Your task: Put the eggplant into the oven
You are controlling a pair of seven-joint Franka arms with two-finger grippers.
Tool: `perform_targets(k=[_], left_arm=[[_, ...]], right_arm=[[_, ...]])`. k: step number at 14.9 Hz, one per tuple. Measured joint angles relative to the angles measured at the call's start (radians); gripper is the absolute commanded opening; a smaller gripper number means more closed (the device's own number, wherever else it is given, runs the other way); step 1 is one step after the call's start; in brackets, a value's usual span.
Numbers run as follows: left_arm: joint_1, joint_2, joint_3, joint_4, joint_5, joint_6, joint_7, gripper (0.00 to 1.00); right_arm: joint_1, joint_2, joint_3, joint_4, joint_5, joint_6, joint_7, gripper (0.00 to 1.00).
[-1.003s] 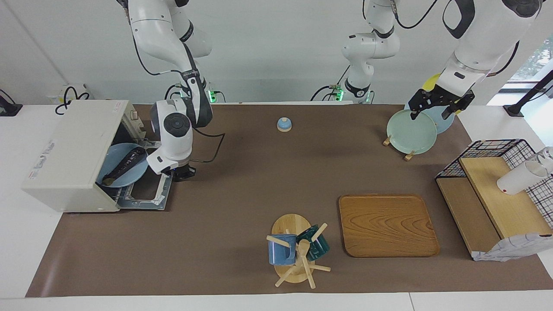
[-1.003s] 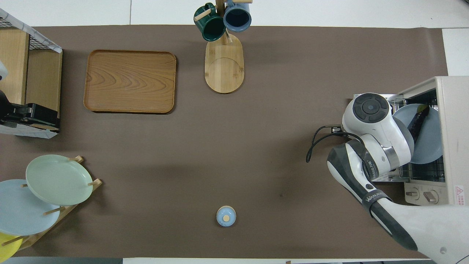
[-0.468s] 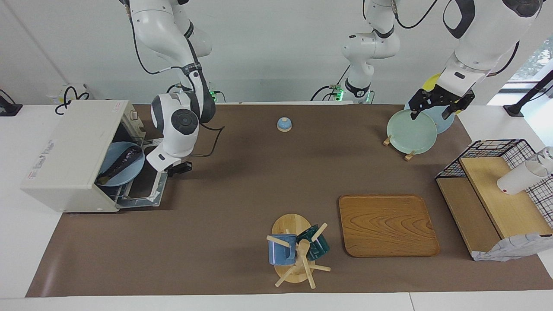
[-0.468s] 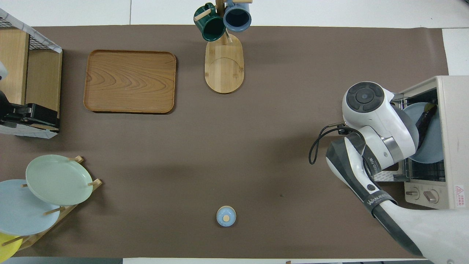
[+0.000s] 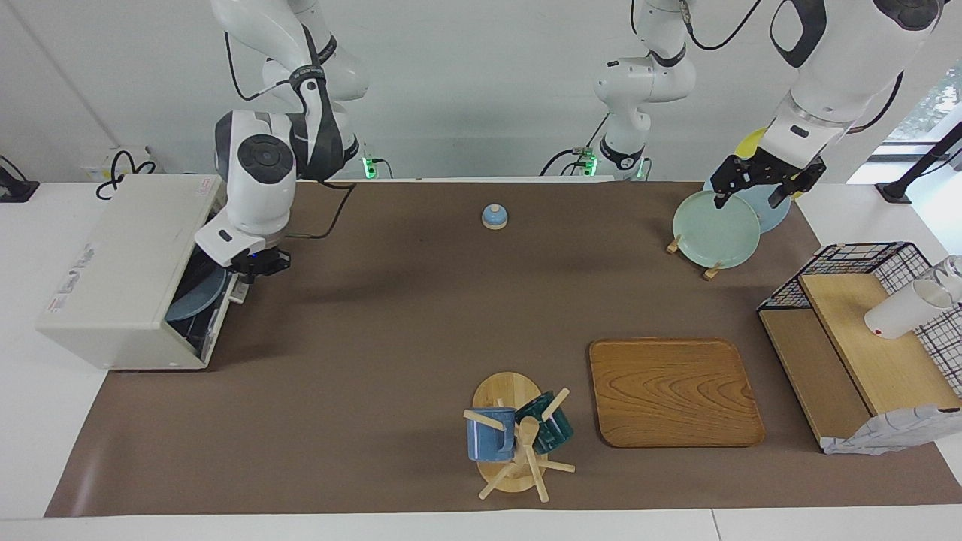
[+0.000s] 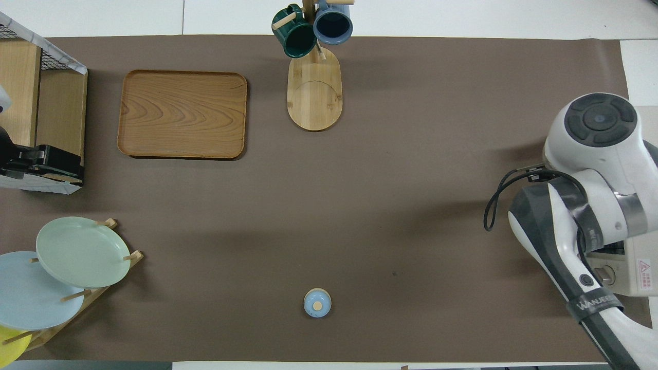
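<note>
- Standing at the right arm's end of the table in the facing view, the oven [image 5: 124, 270] has its door [image 5: 218, 312] swung almost shut, only a narrow gap left.
- Through that gap a sliver of a blue plate [image 5: 197, 299] shows inside the oven; the eggplant cannot be made out.
- The right gripper [image 5: 259, 264] sits at the top edge of the door, its fingers pressed together and holding nothing that can be seen.
- The left gripper [image 5: 760, 176] hangs high by the shelf's edge, clear of the plates, with its fingers spread wide and empty.
- A small blue bell [image 5: 494, 216], a wooden tray [image 5: 673, 391], a mug tree [image 5: 515, 436] and a wire-and-wood shelf [image 5: 864, 338] stand elsewhere on the brown mat.
- In the overhead view the right arm [image 6: 591, 169] covers most of the oven [image 6: 640, 272], so neither the door nor the eggplant shows.
- The left gripper [image 6: 43, 160] appears only as a dark shape at the edge beside the shelf [image 6: 31, 97].
- The tray [image 6: 182, 114], the mug tree [image 6: 313, 87] and the bell [image 6: 317, 302] lie well apart from one another.
</note>
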Motion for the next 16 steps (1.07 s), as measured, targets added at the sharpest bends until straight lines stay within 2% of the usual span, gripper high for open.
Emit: perform_targets(k=[2,5,7,10,11,13,14,15,16], left_arm=[[0.000,0.000,0.000,0.000,0.000,0.000,0.000,1.00],[0.000,0.000,0.000,0.000,0.000,0.000,0.000,1.00],[0.000,0.000,0.000,0.000,0.000,0.000,0.000,1.00],[0.000,0.000,0.000,0.000,0.000,0.000,0.000,1.00],[0.000,0.000,0.000,0.000,0.000,0.000,0.000,1.00],[0.000,0.000,0.000,0.000,0.000,0.000,0.000,1.00],[0.000,0.000,0.000,0.000,0.000,0.000,0.000,1.00],[0.000,0.000,0.000,0.000,0.000,0.000,0.000,1.00],[0.000,0.000,0.000,0.000,0.000,0.000,0.000,1.00]], right_arm=[[-0.020,-0.013,-0.009,0.004,-0.004,-0.003,-0.036,0.01],[-0.042,-0.018,-0.013,0.012,0.009,-0.003,-0.058,0.18],[-0.054,-0.020,-0.016,0.019,0.046,-0.003,-0.077,0.26],[-0.082,-0.028,-0.020,0.027,0.125,0.001,-0.121,0.46],[-0.090,-0.032,-0.021,0.029,0.160,0.004,-0.130,0.57],[-0.093,-0.033,-0.027,0.046,0.226,0.014,-0.134,0.67],[-0.093,-0.034,-0.027,0.064,0.269,0.012,-0.134,0.88],[-0.092,-0.034,-0.027,0.085,0.317,0.006,-0.134,1.00],[-0.092,-0.035,-0.025,0.107,0.365,-0.007,-0.134,1.00]])
